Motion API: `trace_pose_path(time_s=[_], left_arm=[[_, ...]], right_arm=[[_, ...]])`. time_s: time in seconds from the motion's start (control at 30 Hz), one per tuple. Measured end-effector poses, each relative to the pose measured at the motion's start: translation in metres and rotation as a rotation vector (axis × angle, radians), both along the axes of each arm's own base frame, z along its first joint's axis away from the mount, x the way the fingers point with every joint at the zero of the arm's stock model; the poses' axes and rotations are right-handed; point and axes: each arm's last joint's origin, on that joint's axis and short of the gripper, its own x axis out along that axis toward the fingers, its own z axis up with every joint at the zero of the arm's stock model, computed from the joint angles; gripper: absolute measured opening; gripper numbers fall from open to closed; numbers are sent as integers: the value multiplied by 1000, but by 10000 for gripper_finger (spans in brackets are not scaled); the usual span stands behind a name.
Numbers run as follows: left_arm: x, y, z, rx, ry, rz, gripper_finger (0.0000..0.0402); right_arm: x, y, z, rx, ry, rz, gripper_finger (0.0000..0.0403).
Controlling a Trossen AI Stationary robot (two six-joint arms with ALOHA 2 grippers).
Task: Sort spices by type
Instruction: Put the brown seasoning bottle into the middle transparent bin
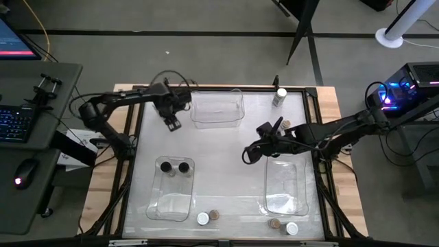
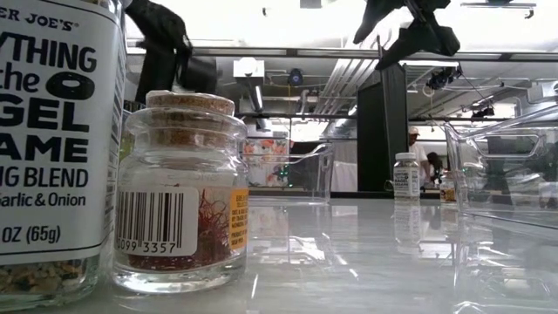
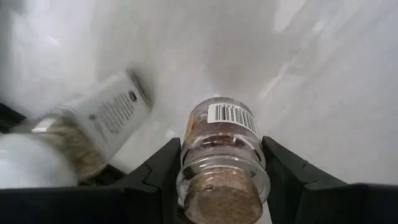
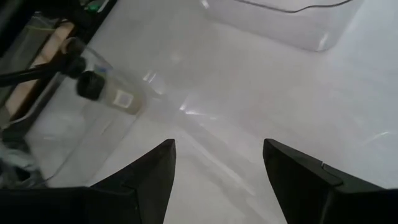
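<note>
My left gripper (image 1: 171, 122) hangs above the table's far left, beside the far clear bin (image 1: 216, 110), shut on a small glass jar with a cork lid (image 3: 221, 155). A white-lidded jar (image 3: 93, 124) shows slanted close beside its left finger; whether it touches, I cannot tell. My right gripper (image 1: 250, 152) is open over the table's middle, holding nothing. Two black-lidded jars (image 1: 175, 167) stand in the near left bin (image 1: 154, 199). Further jars stand along the near edge (image 1: 208, 217) (image 1: 282, 226), one at the far edge (image 1: 280, 96), and one by the right arm (image 1: 287, 125). My left gripper pinches the cork-lidded jar between its two fingers at the neck and shoulder (image 3: 186, 165), just below the cork (image 3: 221, 202). The fingers come from above, and the jar's base points away from the wrist, toward the table. Whether the base touches the table does not show.
A third clear bin (image 1: 302, 199) sits at the near right, under the right arm. In the low view a large white-labelled jar (image 2: 44, 148) and a cork-lidded jar (image 2: 183, 192) stand close at the near edge. Bare table lies between the bins.
</note>
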Motion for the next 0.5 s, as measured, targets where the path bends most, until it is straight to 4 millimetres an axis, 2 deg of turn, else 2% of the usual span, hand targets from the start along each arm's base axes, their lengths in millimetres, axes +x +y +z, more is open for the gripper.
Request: trace_pose_path(time_s=[0.2, 0.3, 0.37, 0.5], left_arm=[[21, 2, 76, 85, -447, 23, 147], [38, 8, 100, 161, -584, -4, 147], [54, 16, 104, 183, -614, -29, 147], [89, 38, 84, 143, -499, -90, 147]], right_arm=[[6, 2, 5, 12, -79, 20, 238], [9, 0, 8, 3, -115, 2, 238], [10, -3, 9, 3, -125, -8, 238], [12, -8, 9, 6, -138, -31, 238]])
